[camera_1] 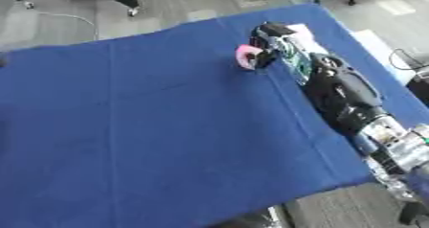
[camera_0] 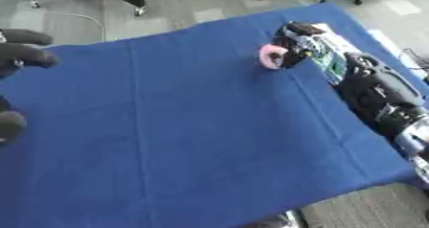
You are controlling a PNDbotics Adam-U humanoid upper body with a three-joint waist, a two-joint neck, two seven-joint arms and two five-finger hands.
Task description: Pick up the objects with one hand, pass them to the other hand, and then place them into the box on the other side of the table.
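Pink ring-shaped object [camera_0: 271, 56] sits clasped in my right hand [camera_0: 295, 45], fingers curled round it for handover; my left hand [camera_0: 21, 54] waits well apart, fingers open, holding nothing

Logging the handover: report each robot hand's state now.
Left robot hand: at the left edge, fingers open, holding nothing.
Right robot hand: shut on the pink ring.
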